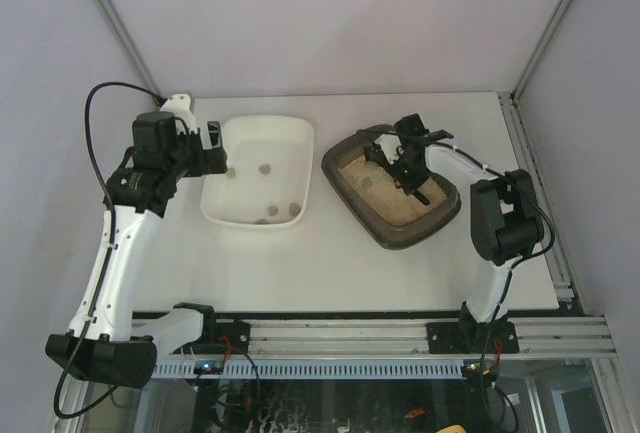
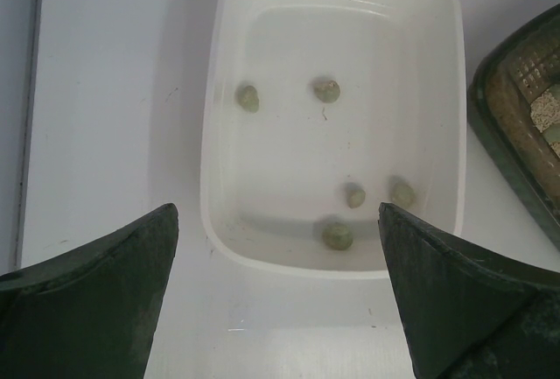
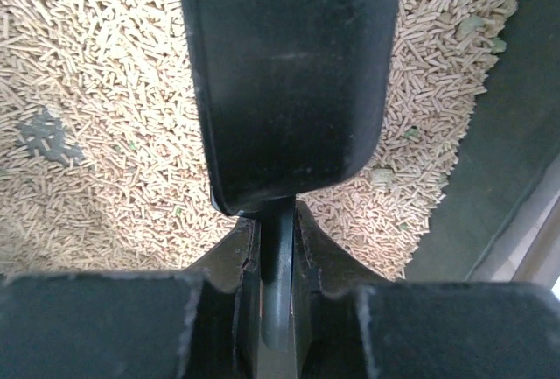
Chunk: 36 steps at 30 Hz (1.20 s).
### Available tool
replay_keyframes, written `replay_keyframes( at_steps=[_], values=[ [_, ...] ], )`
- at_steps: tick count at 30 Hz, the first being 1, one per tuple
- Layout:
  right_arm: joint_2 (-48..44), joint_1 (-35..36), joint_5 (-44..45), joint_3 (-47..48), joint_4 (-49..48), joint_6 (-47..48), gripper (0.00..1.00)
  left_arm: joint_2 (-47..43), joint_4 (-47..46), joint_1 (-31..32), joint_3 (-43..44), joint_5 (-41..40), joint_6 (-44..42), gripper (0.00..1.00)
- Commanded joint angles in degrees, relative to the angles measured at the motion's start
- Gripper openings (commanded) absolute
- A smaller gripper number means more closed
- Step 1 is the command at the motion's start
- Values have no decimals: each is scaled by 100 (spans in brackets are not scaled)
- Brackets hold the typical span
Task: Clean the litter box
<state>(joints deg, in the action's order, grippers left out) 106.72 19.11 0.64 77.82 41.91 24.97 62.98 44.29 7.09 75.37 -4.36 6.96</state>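
The dark grey-brown litter box (image 1: 400,238) sits right of centre with beige pellet litter (image 3: 87,134) inside; its corner also shows in the left wrist view (image 2: 516,125). My right gripper (image 1: 403,161) is over the box, shut on the handle of a black scoop (image 3: 289,73), whose blade hangs just above the litter. A few greenish-grey lumps (image 3: 381,176) lie among the pellets. My left gripper (image 1: 213,145) is open and empty by the left end of the white tray (image 1: 215,215), above the table in front of its rim (image 2: 278,291).
The white tray (image 2: 219,134) holds several greenish-grey lumps (image 2: 337,235). A metal rail (image 1: 560,253) runs along the table's right edge. Grey walls close the back and sides.
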Motion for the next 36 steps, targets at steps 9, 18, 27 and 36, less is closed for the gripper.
replay_keyframes(
  at_steps=[9,18,27,36],
  values=[
    [479,-497,-2094,1061,483,-551,0,-73,-96,-34,-111,167,40,100],
    [767,-417,-2782,1256,708,-664,0,-68,-54,-33,-111,212,33,100],
    [717,-575,-3359,1249,783,-1036,0,-57,-44,-39,-119,303,33,100],
    [780,-1022,-3794,1065,801,-1788,0,-65,-52,-39,-126,433,50,100]
  ],
)
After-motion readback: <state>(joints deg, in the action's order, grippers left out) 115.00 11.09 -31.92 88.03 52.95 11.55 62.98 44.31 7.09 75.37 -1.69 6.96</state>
